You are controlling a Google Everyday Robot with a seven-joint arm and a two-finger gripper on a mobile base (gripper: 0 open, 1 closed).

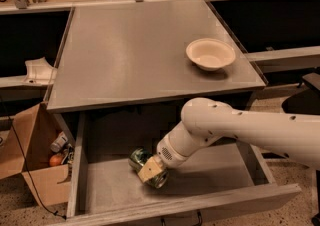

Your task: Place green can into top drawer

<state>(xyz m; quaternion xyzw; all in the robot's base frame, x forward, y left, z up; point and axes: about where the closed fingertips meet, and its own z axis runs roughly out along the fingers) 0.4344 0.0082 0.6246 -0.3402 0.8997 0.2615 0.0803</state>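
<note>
The top drawer (210,175) is pulled open below the grey desk top. The green can (140,160) lies on its side on the drawer's flat bottom, left of the middle. My gripper (151,171) reaches down into the drawer from the right on a white arm and sits over the can's middle, with a tan finger pad against it. The can's near end shows below the gripper.
A cream bowl (210,54) stands on the desk top (140,55) at the right. An open cardboard box (30,170) with small items stands on the floor left of the drawer. Shelves and clutter run along the back.
</note>
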